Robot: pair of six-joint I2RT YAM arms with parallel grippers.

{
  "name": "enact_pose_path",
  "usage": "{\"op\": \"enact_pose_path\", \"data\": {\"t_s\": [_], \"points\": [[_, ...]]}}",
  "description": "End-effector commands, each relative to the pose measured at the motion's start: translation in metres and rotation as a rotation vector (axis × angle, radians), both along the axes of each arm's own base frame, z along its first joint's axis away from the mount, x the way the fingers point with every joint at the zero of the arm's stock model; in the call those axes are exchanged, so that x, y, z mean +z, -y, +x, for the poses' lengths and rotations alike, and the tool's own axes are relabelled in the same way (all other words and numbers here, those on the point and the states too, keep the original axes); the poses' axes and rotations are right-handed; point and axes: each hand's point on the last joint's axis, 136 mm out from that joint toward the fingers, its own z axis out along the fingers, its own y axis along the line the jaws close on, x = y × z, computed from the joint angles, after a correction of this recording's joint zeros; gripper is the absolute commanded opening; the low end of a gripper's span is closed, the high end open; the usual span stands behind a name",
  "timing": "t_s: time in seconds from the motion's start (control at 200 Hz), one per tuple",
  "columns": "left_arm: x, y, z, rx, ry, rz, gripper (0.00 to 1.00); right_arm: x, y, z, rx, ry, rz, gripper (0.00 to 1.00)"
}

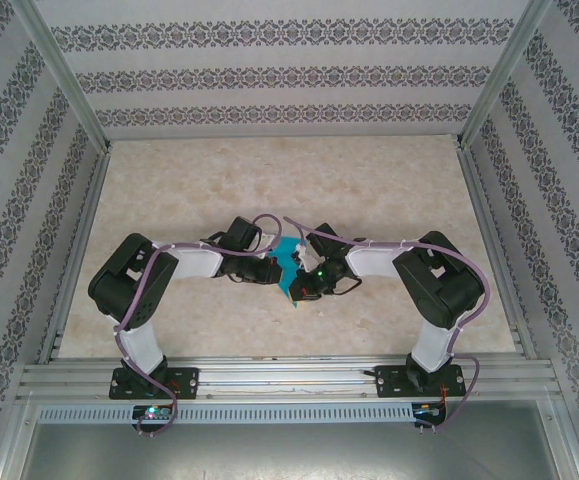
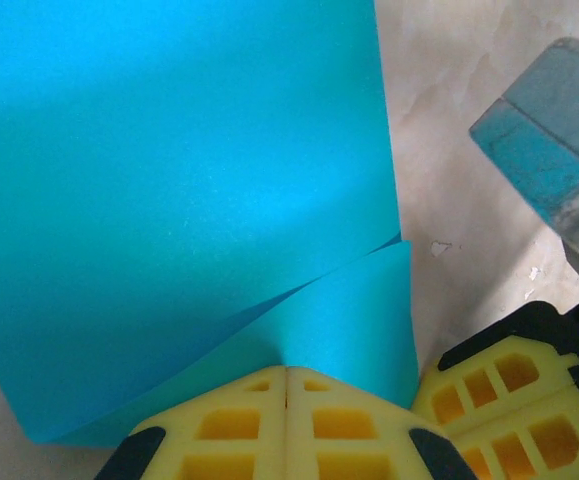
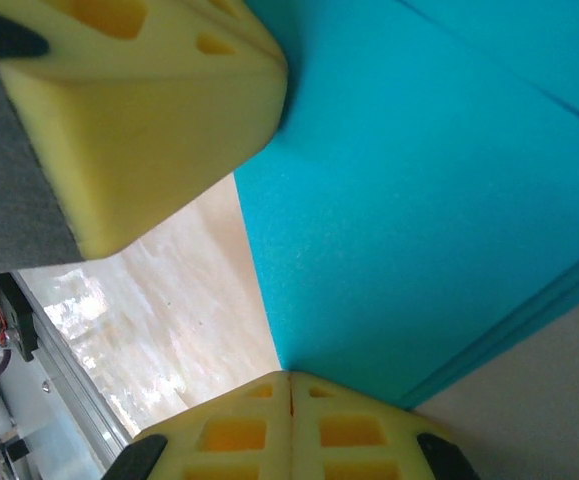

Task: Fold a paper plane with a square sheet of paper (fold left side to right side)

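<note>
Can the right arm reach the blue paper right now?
Yes, it seems so: the right tool is shut on the edge of the blue paper, close beside the left tool, which pinches it too. Nothing blocks it.

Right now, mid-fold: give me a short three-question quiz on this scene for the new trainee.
1. True or false: the left gripper hangs open above the sheet of paper.
2. What colour is the sheet of paper? A red, B turquoise, C white.
3. Which grippers pinch the sheet?
Key: 1 false, its fingers are shut on the sheet's edge. 2 B. 3 Both: the right gripper is shut on it too.
</note>
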Motion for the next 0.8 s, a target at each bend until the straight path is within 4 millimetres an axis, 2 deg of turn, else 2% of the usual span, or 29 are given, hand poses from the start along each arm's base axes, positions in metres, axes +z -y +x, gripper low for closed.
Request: {"op": "enact_pose_path", "data": {"t_s": [0.0, 0.09, 0.255, 0.35, 0.495, 0.62, 0.794], "points": [[-0.013, -0.046, 0.033, 0.12, 0.06, 0.149, 0.05, -0.056, 0.06, -0.024, -0.038, -0.082, -0.32, 0.0], [-0.007, -0.052, 0.04, 0.132, 0.072, 0.148, 0.05, -0.053, 0.059, -0.022, -0.043, -0.08, -0.311, 0.0], [0.019, -0.055, 0.042, 0.138, 0.12, 0.121, 0.05, -0.049, 0.057, -0.017, -0.052, -0.076, -0.281, 0.0], [0.038, -0.048, 0.032, 0.115, 0.142, 0.061, 0.06, -0.046, 0.055, -0.015, -0.052, -0.074, -0.263, 0.0], [0.058, -0.023, 0.007, 0.025, 0.163, -0.019, 0.06, -0.044, 0.053, -0.011, -0.056, -0.068, -0.247, 0.0], [0.057, -0.004, -0.005, -0.038, 0.145, -0.057, 0.06, -0.043, 0.053, -0.009, -0.059, -0.064, -0.242, 0.0], [0.044, 0.008, 0.004, -0.061, 0.129, -0.046, 0.06, -0.043, 0.054, -0.008, -0.06, -0.065, -0.241, 0.0]]}}
